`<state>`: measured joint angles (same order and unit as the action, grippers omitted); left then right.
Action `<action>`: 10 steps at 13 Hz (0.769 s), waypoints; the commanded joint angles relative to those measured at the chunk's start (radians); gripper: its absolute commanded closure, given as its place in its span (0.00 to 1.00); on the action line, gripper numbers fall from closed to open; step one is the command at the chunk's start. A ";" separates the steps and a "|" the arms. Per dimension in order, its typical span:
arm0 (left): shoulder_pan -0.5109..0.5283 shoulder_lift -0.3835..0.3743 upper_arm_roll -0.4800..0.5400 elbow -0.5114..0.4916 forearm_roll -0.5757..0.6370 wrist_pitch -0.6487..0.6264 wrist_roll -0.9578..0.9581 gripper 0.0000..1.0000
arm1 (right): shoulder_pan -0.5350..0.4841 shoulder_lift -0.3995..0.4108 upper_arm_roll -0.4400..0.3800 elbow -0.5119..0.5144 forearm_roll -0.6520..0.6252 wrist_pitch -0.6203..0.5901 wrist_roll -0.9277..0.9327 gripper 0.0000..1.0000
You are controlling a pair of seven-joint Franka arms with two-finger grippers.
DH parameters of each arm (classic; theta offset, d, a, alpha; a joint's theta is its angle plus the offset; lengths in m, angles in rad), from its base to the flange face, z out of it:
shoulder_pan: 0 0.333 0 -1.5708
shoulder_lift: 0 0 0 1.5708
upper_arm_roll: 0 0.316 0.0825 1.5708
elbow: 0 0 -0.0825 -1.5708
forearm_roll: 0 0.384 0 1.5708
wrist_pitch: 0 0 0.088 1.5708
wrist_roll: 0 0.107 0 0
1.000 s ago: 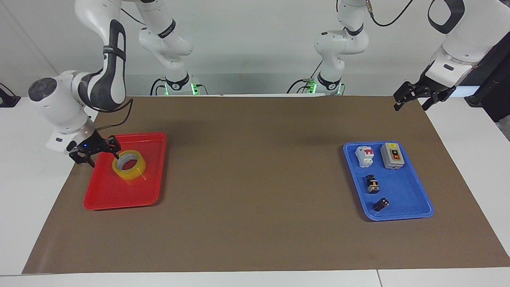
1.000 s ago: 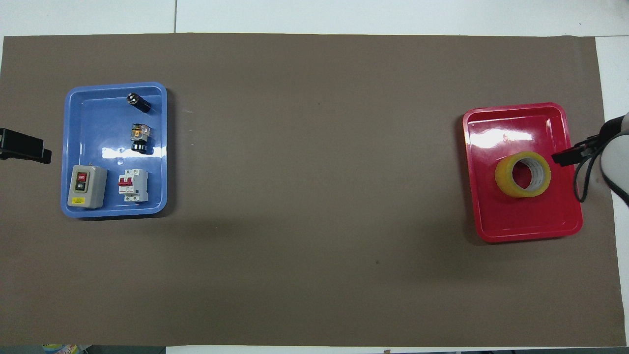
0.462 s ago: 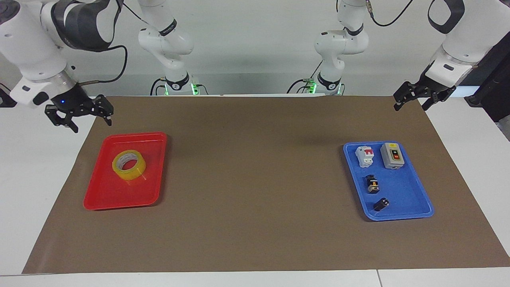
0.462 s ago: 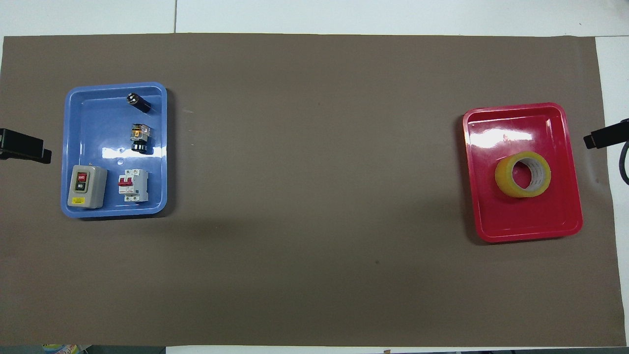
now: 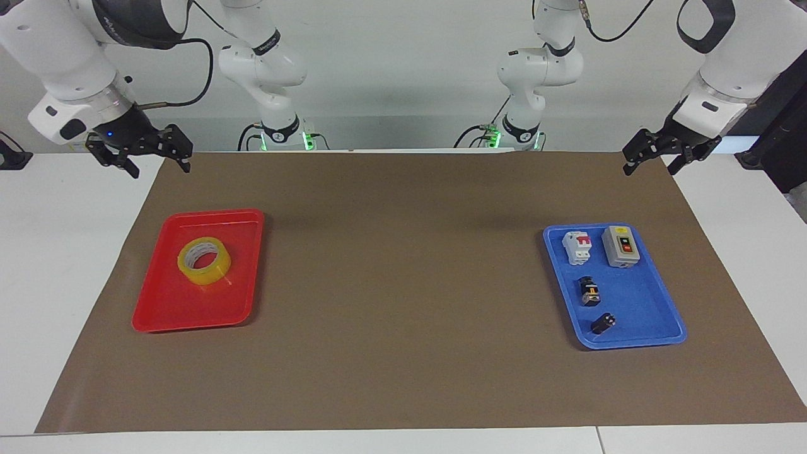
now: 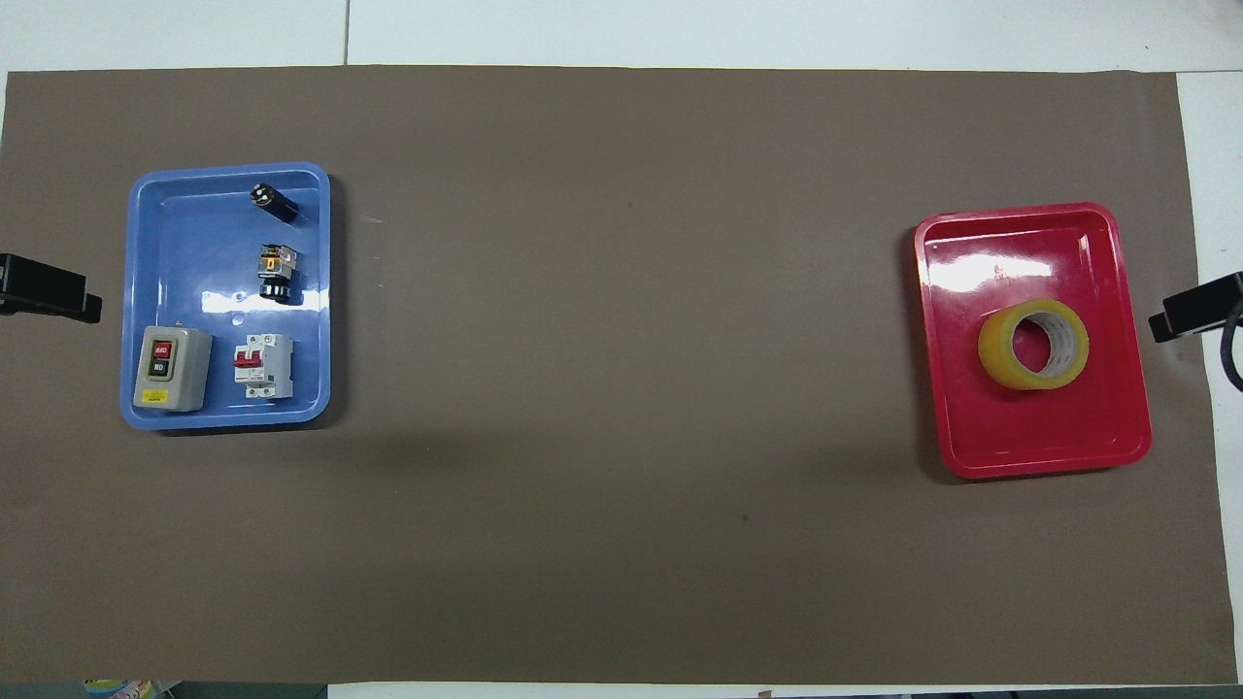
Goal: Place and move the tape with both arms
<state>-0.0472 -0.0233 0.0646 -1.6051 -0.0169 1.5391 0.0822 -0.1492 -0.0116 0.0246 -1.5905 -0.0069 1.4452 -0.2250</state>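
The right hand hangs open and empty beside the red tray at the right arm's end, and the left hand waits open beside the blue tray. The tape lies flat in the red tray. The overhead view catches only each hand's black tip, while the facing view shows both spread-fingered hands whole.

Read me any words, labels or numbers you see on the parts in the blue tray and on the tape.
Nothing reads clearly.
Grey switch box: red and black buttons with white marks, too small to read; yellow sticker, blurred.
White circuit breaker: small print, unreadable.
Tape: faint print on the inner core, too blurred.
The two small black parts in the blue tray: no legible text.
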 commanded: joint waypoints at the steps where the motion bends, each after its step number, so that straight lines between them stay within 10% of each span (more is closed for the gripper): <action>1: 0.003 -0.024 -0.009 -0.027 0.023 0.010 -0.015 0.00 | 0.002 -0.059 0.002 -0.063 0.002 -0.022 0.016 0.00; 10: 0.003 -0.024 -0.009 -0.027 0.023 0.012 -0.015 0.00 | 0.030 -0.045 0.002 -0.048 -0.015 0.029 0.004 0.00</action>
<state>-0.0472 -0.0233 0.0645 -1.6051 -0.0169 1.5391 0.0821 -0.1203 -0.0498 0.0254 -1.6289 -0.0081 1.4321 -0.2243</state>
